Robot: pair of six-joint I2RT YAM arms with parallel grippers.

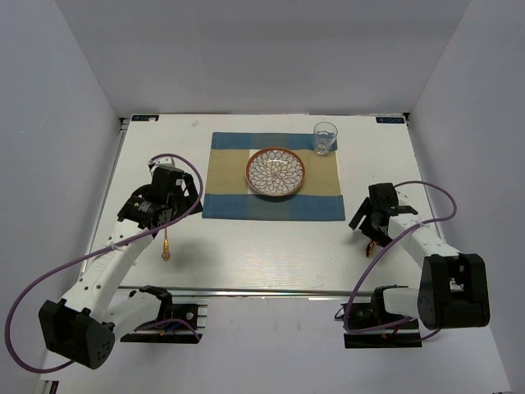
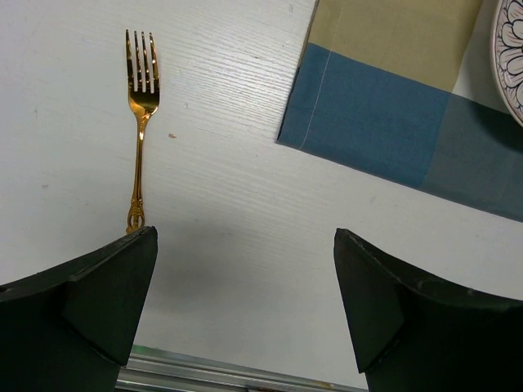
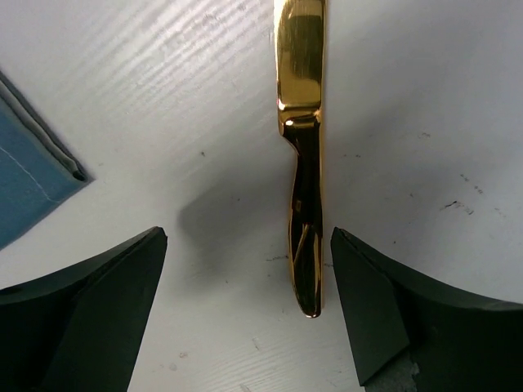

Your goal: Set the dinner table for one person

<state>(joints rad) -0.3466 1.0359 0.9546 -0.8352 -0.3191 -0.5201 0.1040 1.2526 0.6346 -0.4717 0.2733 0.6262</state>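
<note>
The dinner table (image 1: 271,254) runs lengthwise 9 to 3 o'clock, flat beneath both claws; left gripper (image 2: 245,235) and right gripper (image 3: 249,233) gape, released (gold knife (image 3: 302,163) under the right's gap).

Bench: we see a large white rectangular bench (image 2: 237,180), matt, faintly grained.
Fork: slim gold metal fork (image 2: 140,122), polished, glossy.
Knife: gold metal knife (image 3: 304,188), which we find mirror-bright.
Placemat: blue-and-tan rectangular cloth placemat (image 2: 376,114), matt, hemmed.

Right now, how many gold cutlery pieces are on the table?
2: a fork left of the placemat, a knife right of it; more could be hidden.
</note>
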